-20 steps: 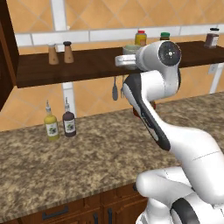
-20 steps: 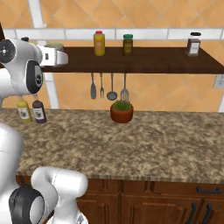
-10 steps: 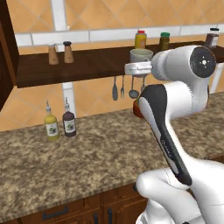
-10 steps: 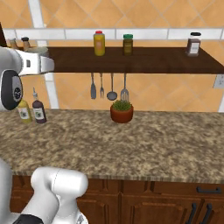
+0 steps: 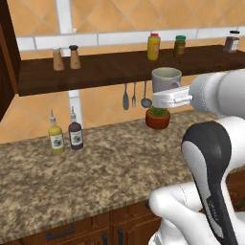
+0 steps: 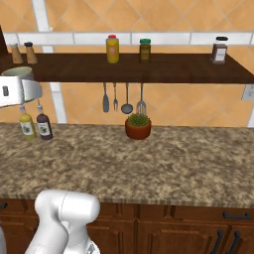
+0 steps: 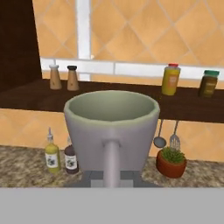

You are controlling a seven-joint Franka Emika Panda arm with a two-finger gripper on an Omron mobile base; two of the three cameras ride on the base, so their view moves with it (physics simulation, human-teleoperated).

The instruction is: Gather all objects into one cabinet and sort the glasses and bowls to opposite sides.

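Mug (image 7: pixel 111 131) first: it is grey, upright and empty, up in the air in front of the long shelf (image 5: pixel 110 67). The gripper (image 5: pixel 165 97) pinches it by the handle. Under the shelf hang spoons, and a plant pot (image 5: pixel 158 118) sits on the counter (image 6: pixel 149 158) below it. Two bottles stand farther along the counter. I think the carrying step is going on. Next the mug must travel, kept level, to the dark cabinet (image 5: pixel 7 52) at the shelf's end.
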